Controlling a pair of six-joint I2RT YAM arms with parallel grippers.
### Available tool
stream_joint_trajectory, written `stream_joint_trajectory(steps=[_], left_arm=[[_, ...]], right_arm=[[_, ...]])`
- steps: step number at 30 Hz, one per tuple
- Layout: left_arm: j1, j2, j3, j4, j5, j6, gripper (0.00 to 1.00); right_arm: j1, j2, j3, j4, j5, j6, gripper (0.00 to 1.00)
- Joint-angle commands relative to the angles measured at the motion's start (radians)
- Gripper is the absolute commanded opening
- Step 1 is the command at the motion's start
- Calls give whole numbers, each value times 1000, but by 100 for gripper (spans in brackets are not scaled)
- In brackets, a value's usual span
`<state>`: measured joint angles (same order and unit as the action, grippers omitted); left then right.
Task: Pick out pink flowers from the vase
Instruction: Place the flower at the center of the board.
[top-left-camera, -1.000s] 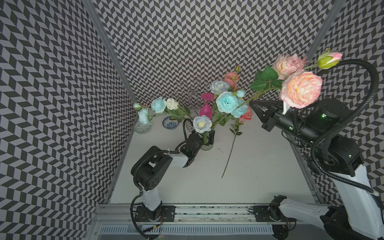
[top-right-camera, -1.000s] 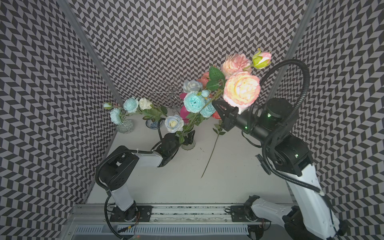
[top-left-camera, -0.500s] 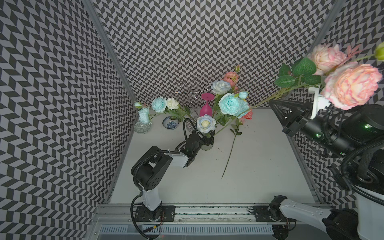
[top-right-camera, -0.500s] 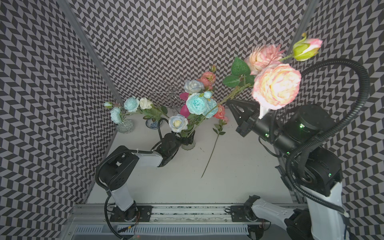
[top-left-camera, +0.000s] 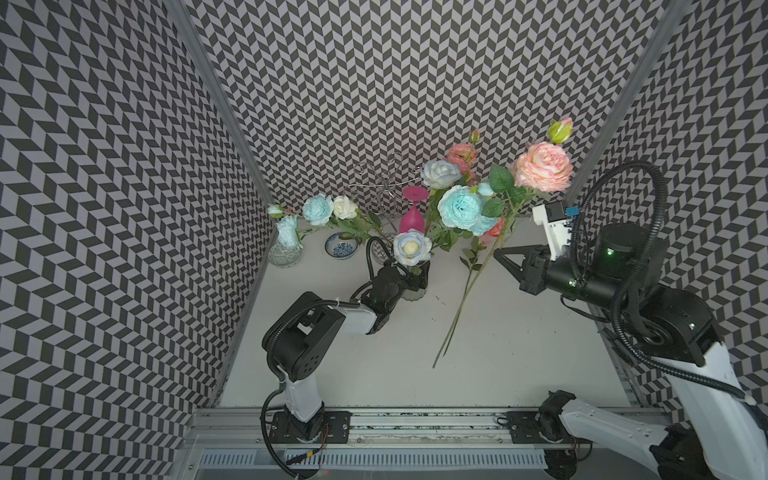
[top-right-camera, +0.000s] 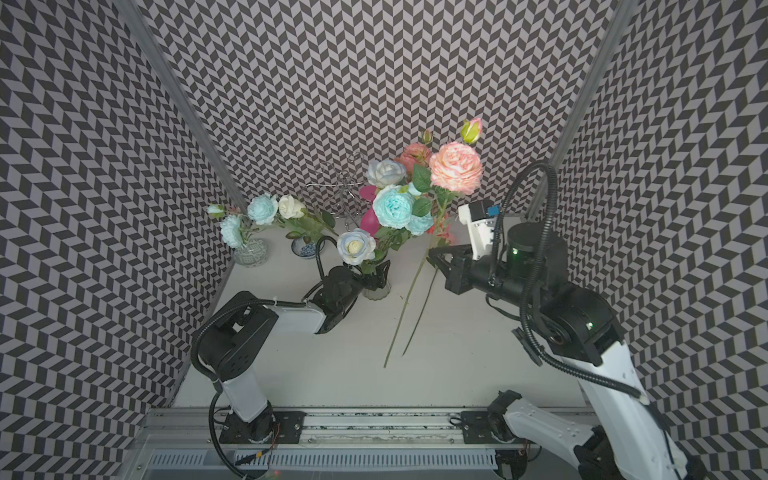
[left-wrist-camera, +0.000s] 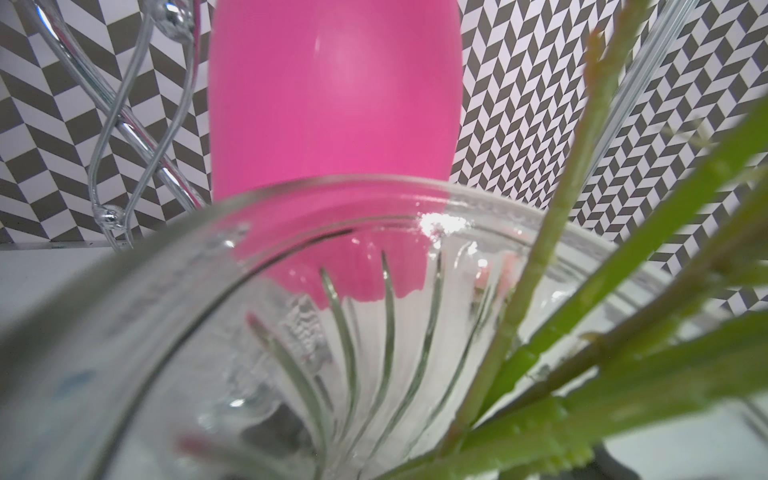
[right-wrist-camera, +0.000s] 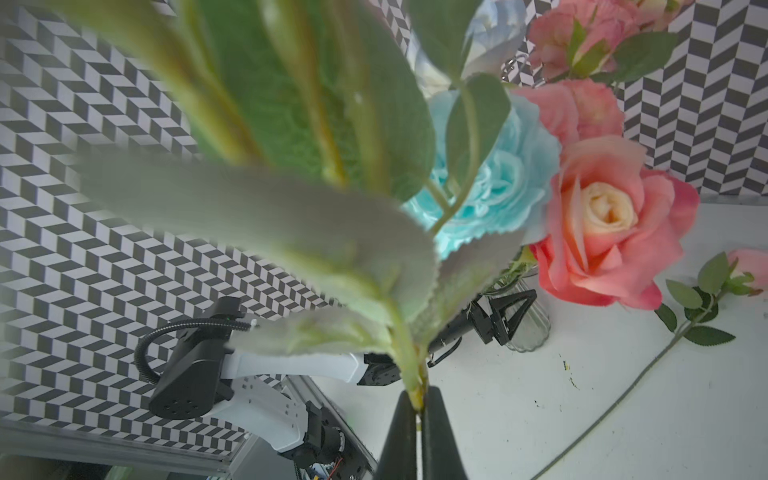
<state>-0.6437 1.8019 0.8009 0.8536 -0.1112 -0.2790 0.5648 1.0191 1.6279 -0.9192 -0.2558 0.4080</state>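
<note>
We see bright, even, diffuse light in both top views, only faint soft shadows on the table, nothing blown out. Left wrist: the vase sits too close, its near rim smeared out of focus, with one white glare spot on the glass. Right wrist: leaves of the pink flowers blur at the lens; background sharp.

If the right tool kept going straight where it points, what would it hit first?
Past its held pink flower, probably the leafy stems above the vase, below the turquoise bloom; depth unclear.
</note>
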Motion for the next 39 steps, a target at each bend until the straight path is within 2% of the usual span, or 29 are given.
stream_joint_trajectory(steps=[1,9,14,21,30,39], left_arm=[[-8,52,-8,-123,19,-63,90],[-10,50,-9,-123,15,-57,90],[-10,47,-8,-124,15,-55,90],[-10,43,-8,-127,10,-48,90],[-8,33,-8,-129,10,-46,90],[-8,22,-6,-126,11,-40,90]], right_arm=[[-30,-31,2,26,37,15,0],[-152,-7,-18,7,23,-10,0],[-305,22,-44,4,-82,-45,0],[-354,30,-178,50,-142,-15,0],[-549,35,-415,301,-281,53,0],[-622,236,-532,485,-236,-1,0]])
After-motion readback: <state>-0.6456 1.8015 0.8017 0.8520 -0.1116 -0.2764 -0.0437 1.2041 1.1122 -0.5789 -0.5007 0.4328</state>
